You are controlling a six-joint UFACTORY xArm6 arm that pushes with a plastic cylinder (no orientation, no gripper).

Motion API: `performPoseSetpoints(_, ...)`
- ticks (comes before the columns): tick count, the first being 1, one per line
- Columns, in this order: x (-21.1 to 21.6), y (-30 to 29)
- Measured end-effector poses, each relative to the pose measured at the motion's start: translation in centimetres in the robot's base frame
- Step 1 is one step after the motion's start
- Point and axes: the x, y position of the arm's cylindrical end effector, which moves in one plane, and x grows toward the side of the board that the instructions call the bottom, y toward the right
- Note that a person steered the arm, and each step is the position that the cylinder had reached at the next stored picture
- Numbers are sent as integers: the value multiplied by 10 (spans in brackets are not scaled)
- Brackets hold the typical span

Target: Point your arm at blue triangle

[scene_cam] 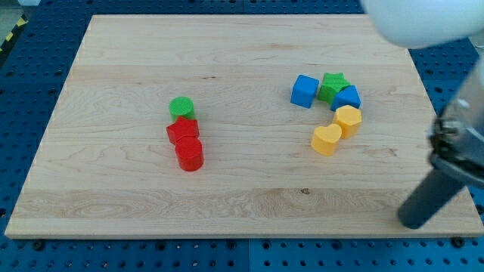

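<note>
The blue triangle (347, 97) lies on the wooden board (242, 174) at the view's right, touching a green star (333, 85) above-left and a yellow block (349, 120) below. A blue cube (304, 91) sits just left of the star. My tip (414, 222) is near the board's bottom right corner, well below and to the right of the blue triangle, apart from all blocks.
A second yellow block (327, 140) lies below-left of the first. At centre-left a green cylinder (181, 107), a red block (182, 131) and a red cylinder (189, 154) stand in a touching column. The arm's white body (423, 23) hangs over the top right corner.
</note>
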Motion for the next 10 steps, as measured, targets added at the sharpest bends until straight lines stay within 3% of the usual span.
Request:
performPoseSetpoints(1,-28,12)
performPoseSetpoints(4,-177,50)
performPoseSetpoints(5,-202,12)
performPoseSetpoints(10,-208,-38)
